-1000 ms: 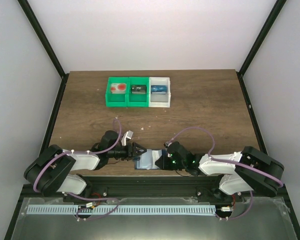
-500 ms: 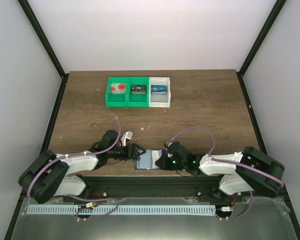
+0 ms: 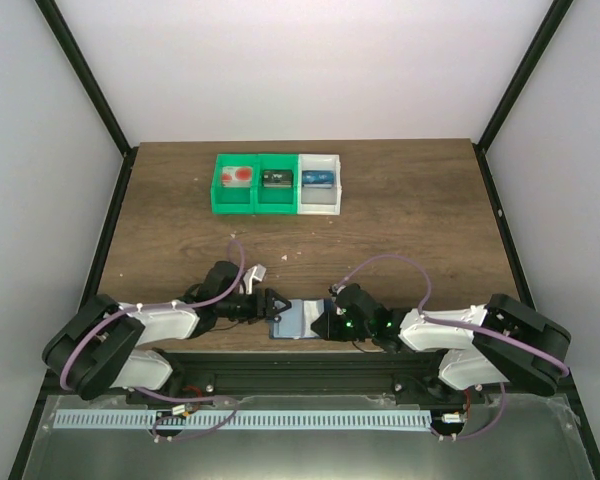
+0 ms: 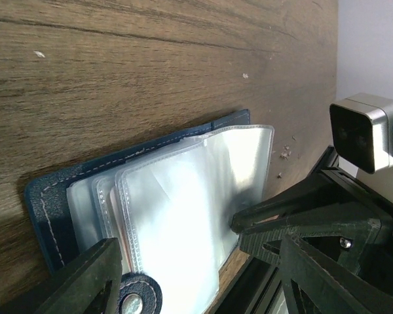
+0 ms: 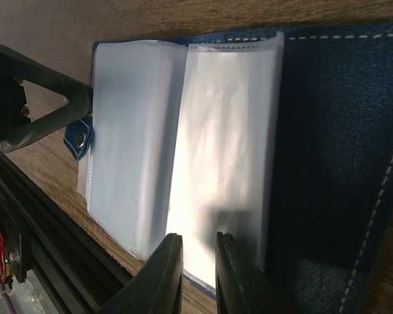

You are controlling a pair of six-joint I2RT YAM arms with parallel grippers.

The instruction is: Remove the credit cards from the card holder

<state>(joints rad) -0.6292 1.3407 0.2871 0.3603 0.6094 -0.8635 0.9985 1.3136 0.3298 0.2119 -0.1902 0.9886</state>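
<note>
The dark blue card holder point(image 3: 298, 322) lies open at the table's near edge, its clear sleeves fanned out point(image 4: 183, 209) point(image 5: 183, 144). My left gripper point(image 3: 277, 303) is partly open at its left end, one finger point(image 4: 85, 281) beside the snap tab point(image 4: 139, 291). My right gripper point(image 3: 325, 322) is nearly shut with a narrow gap. Its fingertips point(image 5: 167, 271) rest on a sleeve near the holder's near edge, and they show in the left wrist view point(image 4: 249, 222) touching the sleeve edge. A pale credit card with red marks point(image 3: 238, 177) lies in the green bin. I cannot make out cards inside the sleeves.
The green bin point(image 3: 254, 207) and the white bin point(image 3: 318, 207) stand at the back of the table. They also hold a black card-sized item point(image 3: 277, 179) and a blue one point(image 3: 319, 179). A black rail point(image 5: 26, 229) runs along the table's near edge, just beside the holder.
My left gripper has hardly moved. The holder and my right gripper have stayed in place.
</note>
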